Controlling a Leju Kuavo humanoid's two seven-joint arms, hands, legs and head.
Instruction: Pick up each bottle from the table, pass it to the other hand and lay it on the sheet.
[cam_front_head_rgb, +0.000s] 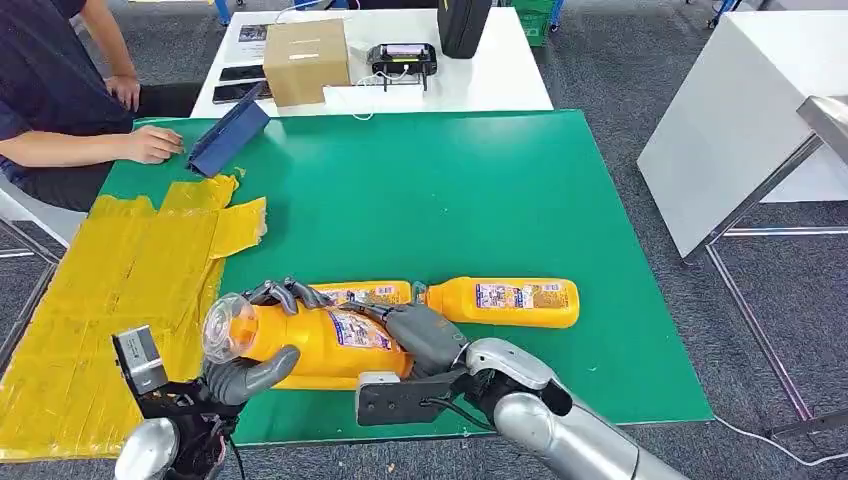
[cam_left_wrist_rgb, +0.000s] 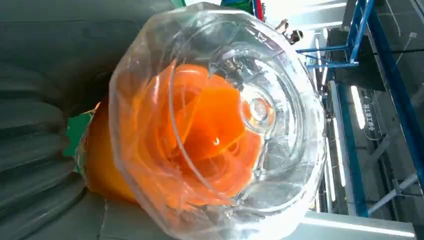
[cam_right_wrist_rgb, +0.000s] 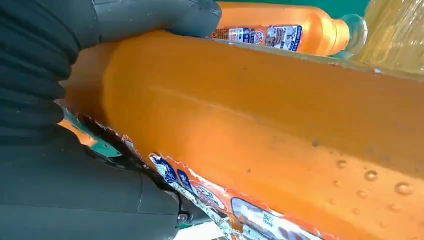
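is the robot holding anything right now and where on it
An orange bottle, held by both hands: the left hand wraps its clear capped end, the right hand grips the bottom end.

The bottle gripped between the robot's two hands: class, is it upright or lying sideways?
Sideways. The held bottle lies horizontal above the green table, its clear cap toward the left hand, the right hand gripping its other end.
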